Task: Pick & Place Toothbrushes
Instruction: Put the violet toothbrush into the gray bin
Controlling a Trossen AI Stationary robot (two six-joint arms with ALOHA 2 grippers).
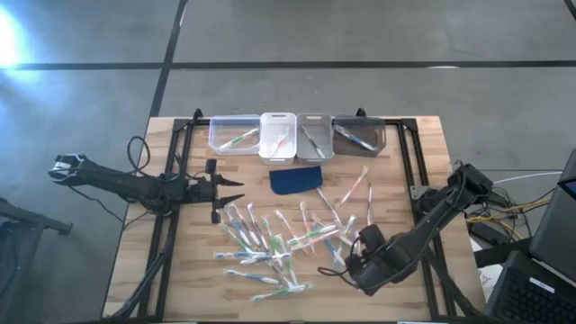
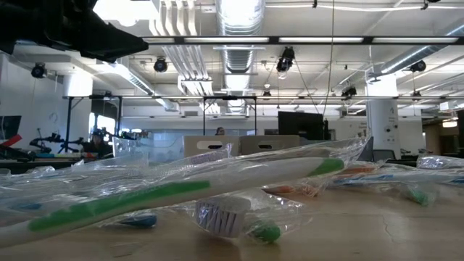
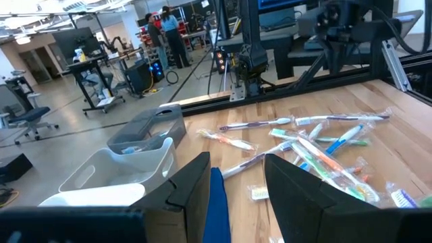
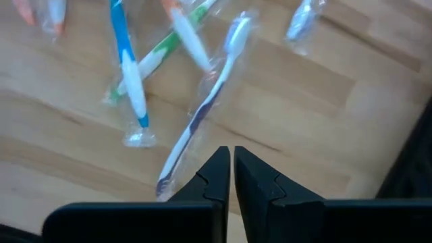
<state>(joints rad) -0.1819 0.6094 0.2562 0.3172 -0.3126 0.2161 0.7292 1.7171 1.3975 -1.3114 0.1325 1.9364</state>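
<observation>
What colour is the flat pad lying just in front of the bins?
Dark blue pad, seen best in the high view.

Four bins (image 1: 298,135) sit along the tabletop's upper edge, one dark blue pad (image 1: 296,179) below them, and roughly two dozen wrapped toothbrushes (image 1: 270,241) at centre.

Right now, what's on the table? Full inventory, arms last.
toothbrushes: some two dozen, wrapped, whitish with green, blue, orange accents; scattered mid-table, a few in the bins
bins: four in a row, clear, white, grey, dark; far edge
pad: one, dark blue; in front of the bins
left gripper: open, empty; left of the pile
right gripper: shut, empty; above the pile's right edge, by a blue-white toothbrush
</observation>
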